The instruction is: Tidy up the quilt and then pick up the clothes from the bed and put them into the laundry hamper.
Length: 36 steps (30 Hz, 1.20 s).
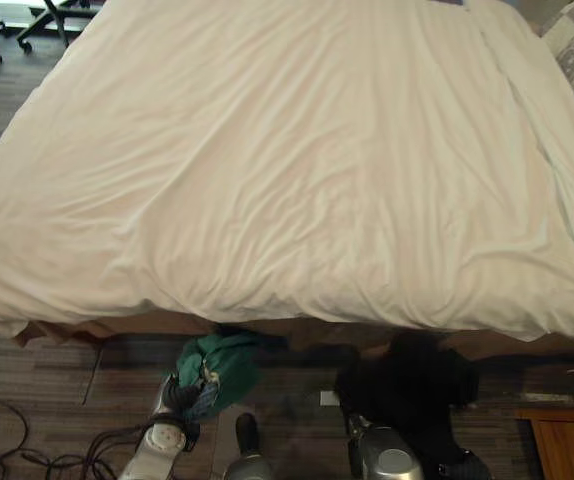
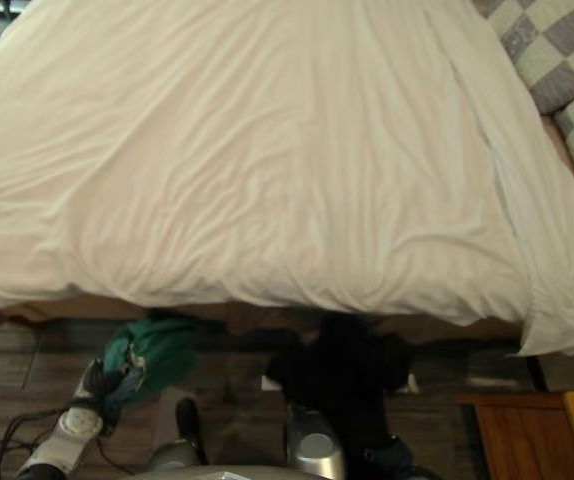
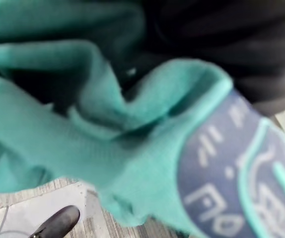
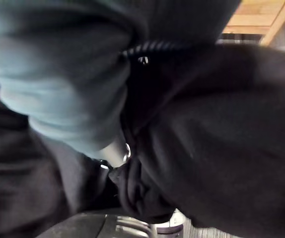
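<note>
1. Clothes are being held below the bed edge: a green top in the left hand, a black garment at the right
2. Right hand's grasp is being hidden; both bundles should be kept bunched until the hamper is being reached

Head eyes: we look steeply down on the quilt, both sharing its near edge | left wrist: pressed against green garment | right wrist: against black garment
</note>
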Tool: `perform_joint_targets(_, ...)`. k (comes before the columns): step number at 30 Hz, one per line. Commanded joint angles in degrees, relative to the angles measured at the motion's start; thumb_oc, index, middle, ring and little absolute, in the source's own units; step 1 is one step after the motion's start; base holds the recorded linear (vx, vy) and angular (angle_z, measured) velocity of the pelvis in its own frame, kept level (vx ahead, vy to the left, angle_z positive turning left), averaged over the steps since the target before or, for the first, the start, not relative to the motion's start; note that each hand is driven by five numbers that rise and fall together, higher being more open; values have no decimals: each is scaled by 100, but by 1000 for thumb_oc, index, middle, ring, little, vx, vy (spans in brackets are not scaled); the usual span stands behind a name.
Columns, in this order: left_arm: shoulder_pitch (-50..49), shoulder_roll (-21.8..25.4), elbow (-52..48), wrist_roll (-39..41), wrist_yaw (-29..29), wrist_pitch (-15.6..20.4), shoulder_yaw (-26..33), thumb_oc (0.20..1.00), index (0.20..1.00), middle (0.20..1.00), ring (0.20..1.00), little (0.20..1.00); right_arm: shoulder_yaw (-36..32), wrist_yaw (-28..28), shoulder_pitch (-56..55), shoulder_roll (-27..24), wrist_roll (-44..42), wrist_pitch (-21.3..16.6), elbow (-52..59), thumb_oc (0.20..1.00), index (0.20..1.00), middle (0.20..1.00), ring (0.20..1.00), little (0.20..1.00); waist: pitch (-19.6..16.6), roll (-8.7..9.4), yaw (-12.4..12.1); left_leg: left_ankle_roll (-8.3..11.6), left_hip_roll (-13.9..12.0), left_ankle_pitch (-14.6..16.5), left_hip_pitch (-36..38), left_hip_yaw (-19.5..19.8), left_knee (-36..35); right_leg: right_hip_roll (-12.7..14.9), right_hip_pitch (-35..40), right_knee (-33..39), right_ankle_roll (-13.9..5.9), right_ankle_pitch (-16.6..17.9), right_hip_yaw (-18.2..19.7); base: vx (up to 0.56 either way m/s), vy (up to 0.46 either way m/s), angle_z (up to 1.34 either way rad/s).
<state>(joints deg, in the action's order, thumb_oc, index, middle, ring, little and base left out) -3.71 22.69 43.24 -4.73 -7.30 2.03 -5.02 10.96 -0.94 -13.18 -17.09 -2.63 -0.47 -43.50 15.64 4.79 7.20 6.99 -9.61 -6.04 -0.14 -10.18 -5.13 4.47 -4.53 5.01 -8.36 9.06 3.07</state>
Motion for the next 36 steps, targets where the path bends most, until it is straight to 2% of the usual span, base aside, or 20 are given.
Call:
perform_joint_targets(1,17,-35,-275,308,-162,197,-16,200,200,200,200,200,287,-23,953,-261,201,-363,402,200,200,200,200,200,-138,-136,-426,-299,416,456,-240,189,26,103,204,-388,-161,-1119,66,-53,-110,29)
perform_joint_targets(3,25,-238,-389,550,-209,318,-106,200,200,200,200,200,698,-148,1596,-444,496,-410,567,200,200,200,200,200,-24,-305,-751,-261,503,310,-488,582,129,142,371,-167,-74,-1147,-288,-171,-126,43)
perform_joint_targets(5,151,-329,-466,660,-243,362,-232,200,200,200,200,200,675,-322,1854,-619,537,-425,596,200,200,200,200,200,68,-418,-893,-160,515,269,-798,544,387,294,439,-144,-71,-1205,-859,-269,-78,120)
perform_joint_targets(8,260,-378,-521,870,-296,338,-196,200,200,200,200,200,643,-574,2249,-729,518,-358,578,200,200,200,200,200,40,-468,-980,-160,50,500,-823,-726,1013,625,573,-145,-126,-1155,-1949,-236,-3,248)
perform_joint_targets(10,176,-375,-515,941,-335,287,-86,200,200,200,200,200,475,-643,2171,-673,450,-271,578,200,200,200,200,200,-77,-411,-1011,-80,-238,789,-587,-1000,1351,806,768,-194,-121,-1190,-2447,-99,70,214)
perform_joint_targets(13,267,-494,-207,1131,-445,187,25,200,200,200,200,200,94,-781,1925,-490,132,-178,409,200,200,200,200,200,-293,-341,-1001,-28,-608,854,-260,-1289,1510,1053,1004,-448,-55,-1275,-3308,-44,152,209)
perform_joint_targets(17,205,-594,-22,1088,-364,128,7,200,200,200,200,200,-318,-806,1581,-217,-170,-99,248,200,200,200,200,200,-439,-356,-1156,-186,-93,886,-243,-886,1041,1533,1082,-1408,-251,-1021,-3844,139,325,201)
perform_joint_targets(18,252,-556,-13,1045,-348,105,-50,200,200,200,200,200,-394,-813,1488,-121,-328,-134,372,200,200,200,200,200,-376,-308,-1133,-324,101,956,-257,-731,963,1781,921,-2038,-370,-864,-3778,167,329,163)
perform_joint_targets(20,270,-484,-31,1010,-370,96,-85,200,200,200,200,200,-413,-782,1385,-18,-476,-212,430,200,200,200,200,200,-281,-352,-1051,-455,272,1003,-153,-456,744,1702,482,-2768,-434,-886,-3069,76,272,177)
perform_joint_targets(21,290,-494,-126,1035,-378,103,-140,200,200,200,200,200,-425,-807,1401,-14,-536,-224,449,200,200,200,200,200,-224,-400,-997,-510,325,867,-191,-284,703,1323,105,-2900,-306,-1035,-2552,-24,146,125)
perform_joint_targets(22,290,-494,-126,1035,-378,103,-140,200,200,200,200,200,-425,-807,1401,-14,-536,-224,449,200,200,200,200,200,-224,-400,-997,-510,325,867,-191,-284,703,1323,105,-2900,-306,-1035,-2552,24,93,86)
perform_joint_targets(23,362,-538,-249,1050,-378,140,-221,200,200,200,200,200,-501,-931,1383,-55,-695,-275,468,200,200,200,200,200,-162,-475,-877,-522,511,841,-154,232,662,581,-90,-2389,-324,-1602,-1627,129,6,79)
perform_joint_targets(24,387,-552,-256,1060,-341,175,-229,200,200,200,200,200,-535,-960,1353,-81,-733,-326,449,200,200,200,200,200,-140,-493,-875,-530,581,884,-107,347,650,515,9,-2044,-256,-1612,-1469,176,-33,123)
perform_joint_targets(26,466,-490,-187,890,-306,164,-430,200,200,200,200,200,-626,-1035,1259,-90,-824,-393,485,200,200,200,200,200,-162,-482,-847,-537,698,918,-70,581,658,441,158,-1438,-107,-1591,-1231,135,-76,141)
perform_joint_targets(30,516,-568,-44,886,-316,210,-390,200,200,200,200,200,-608,-1004,1230,-40,-779,-382,335,200,200,200,200,200,-317,-458,-847,-552,830,982,51,688,617,483,449,-1041,-186,-1415,-1133,101,-45,87)
perform_joint_targets(31,160,-794,-904,1938,-157,29,-335,200,200,200,200,200,-132,-740,864,-45,205,194,1171,200,200,200,200,200,-432,-597,-1068,-385,615,755,661,761,13,111,905,-613,71,-1472,-1136,70,-57,51)
perform_joint_targets(32,145,-788,-916,1961,-156,35,-317,200,200,200,200,200,-137,-744,867,-54,205,188,1188,200,200,200,200,200,-419,-603,-1084,-356,575,723,685,752,13,83,934,-570,104,-1496,-1158,126,-175,5)
perform_joint_targets(33,183,-761,-940,2052,-133,57,-292,200,200,200,200,200,-183,-752,932,-88,95,128,1238,200,200,200,200,200,-278,-550,-1141,-258,493,799,501,714,674,39,1078,-449,213,-1531,-1196,89,-152,-3)
perform_joint_targets(34,186,-760,-940,2053,-132,57,-291,200,200,200,200,200,-183,-752,936,-88,94,126,1236,200,200,200,200,200,-275,-553,-1134,-256,488,831,471,724,732,35,1080,-445,215,-1528,-1203,73,-167,-2)
perform_joint_targets(36,232,-741,-1043,2156,-115,49,-309,200,200,200,200,200,-236,-790,984,-173,33,93,1316,200,200,200,200,200,-83,-543,-1204,-148,418,540,-127,756,1891,-15,1248,-349,338,-1575,-1281,27,-136,5)
